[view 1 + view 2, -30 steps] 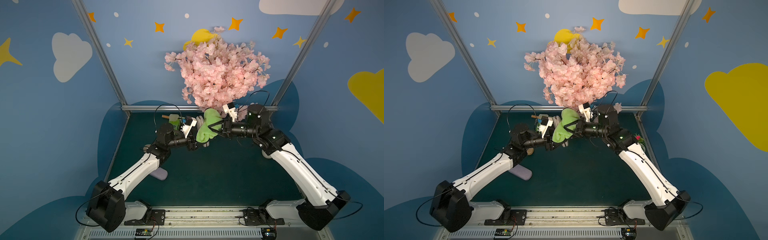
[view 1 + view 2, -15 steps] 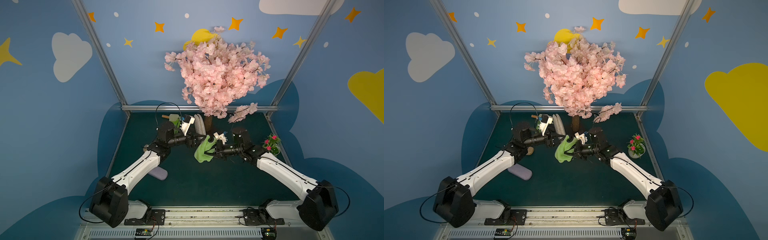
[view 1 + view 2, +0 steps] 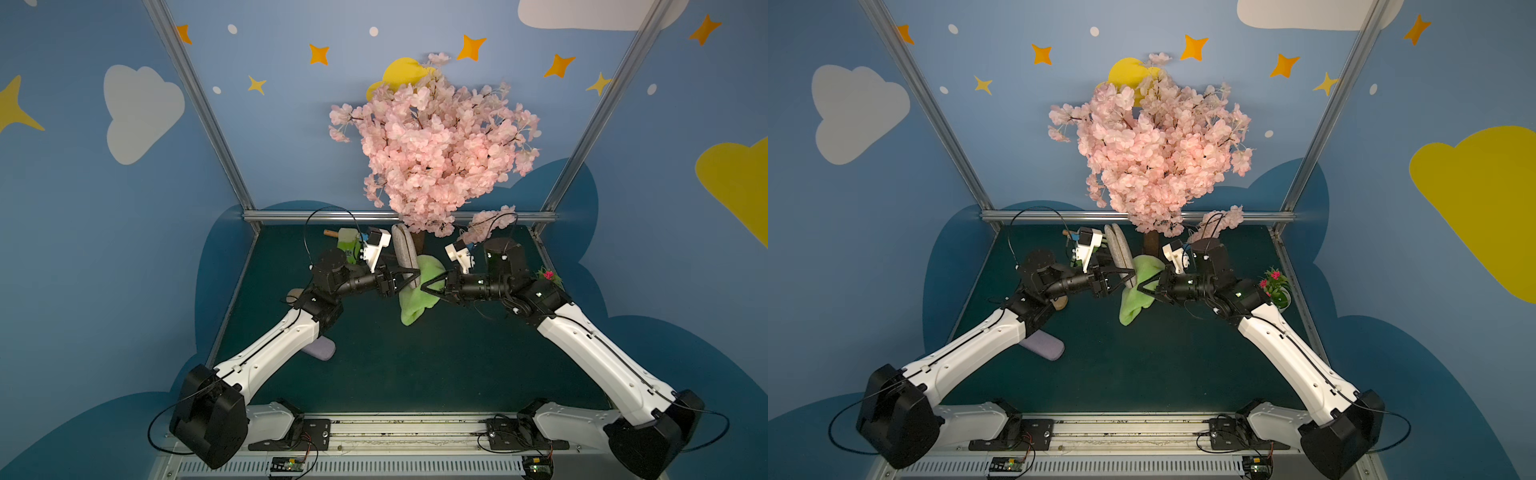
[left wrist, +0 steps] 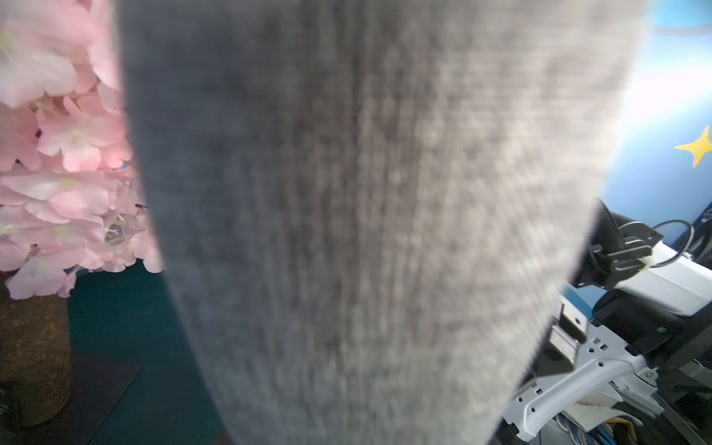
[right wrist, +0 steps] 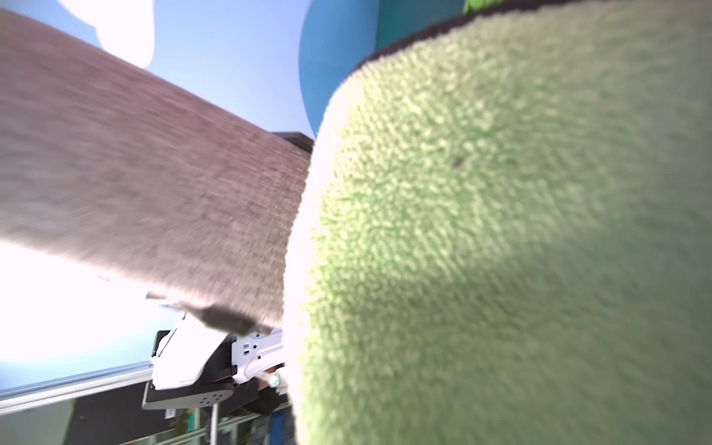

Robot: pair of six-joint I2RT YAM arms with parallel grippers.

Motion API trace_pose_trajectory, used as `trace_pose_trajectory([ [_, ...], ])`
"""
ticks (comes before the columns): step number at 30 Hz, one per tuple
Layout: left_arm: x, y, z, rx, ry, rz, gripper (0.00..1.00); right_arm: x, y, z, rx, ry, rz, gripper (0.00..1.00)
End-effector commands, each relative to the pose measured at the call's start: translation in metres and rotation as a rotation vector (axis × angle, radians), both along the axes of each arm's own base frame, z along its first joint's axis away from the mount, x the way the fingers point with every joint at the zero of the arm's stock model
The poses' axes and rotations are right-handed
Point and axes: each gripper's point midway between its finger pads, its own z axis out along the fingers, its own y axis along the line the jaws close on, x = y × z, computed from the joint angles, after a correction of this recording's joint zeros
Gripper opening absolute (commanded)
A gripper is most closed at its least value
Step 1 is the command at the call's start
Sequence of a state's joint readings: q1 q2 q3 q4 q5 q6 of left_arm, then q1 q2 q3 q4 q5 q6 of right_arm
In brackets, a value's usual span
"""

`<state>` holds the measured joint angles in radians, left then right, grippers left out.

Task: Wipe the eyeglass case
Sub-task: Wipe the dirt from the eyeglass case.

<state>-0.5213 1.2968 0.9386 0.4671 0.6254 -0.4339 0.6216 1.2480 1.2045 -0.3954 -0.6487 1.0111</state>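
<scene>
You're holding the eyeglass case (image 3: 404,254) at frame centre, left claw (image 3: 412,277) gripping its lower end, long axis running up the frame. It's oblong, grey woven fabric, with rounded ends. Right claw (image 3: 426,286), pinching the fluffy green cloth (image 3: 414,305), is sitting just right, cloth touching the case's side.

Even light; top views sharp, wrist views soft.
Frame posts (image 3: 199,108) splay toward the upper corners in both top views; close up, the grey eyeglass case (image 4: 366,231) and green cloth (image 5: 501,250) blur, with white glare behind them.
</scene>
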Motion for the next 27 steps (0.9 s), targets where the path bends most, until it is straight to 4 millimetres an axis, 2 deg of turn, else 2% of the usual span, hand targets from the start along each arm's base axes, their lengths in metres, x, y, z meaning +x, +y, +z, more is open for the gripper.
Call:
trace_pose_trajectory([
  [1, -0.005, -0.010, 0.009, -0.036, -0.025, -0.028, 0.03, 0.004, 0.043, 0.000, 0.157, 0.082, 0.066, 0.00],
  [2, -0.006, -0.011, 0.008, -0.031, -0.031, -0.033, 0.03, 0.003, 0.048, 0.009, 0.213, 0.086, 0.086, 0.00],
  [4, -0.005, -0.009, -0.003, 0.010, -0.033, -0.020, 0.03, 0.009, 0.043, 0.031, 0.313, 0.076, 0.083, 0.00],
  [10, -0.011, -0.004, -0.049, 0.150, 0.017, -0.025, 0.03, 0.035, -0.015, 0.091, 0.495, -0.030, -0.024, 0.00],
  [13, -0.019, -0.004, -0.062, 0.185, 0.039, -0.065, 0.03, 0.042, -0.037, 0.101, 0.480, -0.066, -0.064, 0.00],
  [16, -0.028, -0.004, -0.072, 0.228, 0.048, -0.102, 0.03, 0.047, -0.049, 0.105, 0.464, -0.086, -0.085, 0.00],
  [20, -0.033, -0.002, -0.084, 0.305, 0.046, -0.119, 0.03, 0.038, -0.040, 0.096, 0.374, -0.075, -0.068, 0.00],
  [23, -0.033, -0.002, -0.084, 0.301, 0.048, -0.122, 0.03, 0.026, -0.015, 0.073, 0.338, -0.030, -0.020, 0.00],
  [25, -0.036, -0.005, -0.084, 0.293, 0.050, -0.137, 0.03, 0.022, 0.005, 0.041, 0.326, 0.058, 0.018, 0.00],
  [27, -0.037, -0.006, -0.082, 0.292, 0.041, -0.139, 0.03, 0.023, 0.010, 0.004, 0.297, 0.159, 0.019, 0.00],
])
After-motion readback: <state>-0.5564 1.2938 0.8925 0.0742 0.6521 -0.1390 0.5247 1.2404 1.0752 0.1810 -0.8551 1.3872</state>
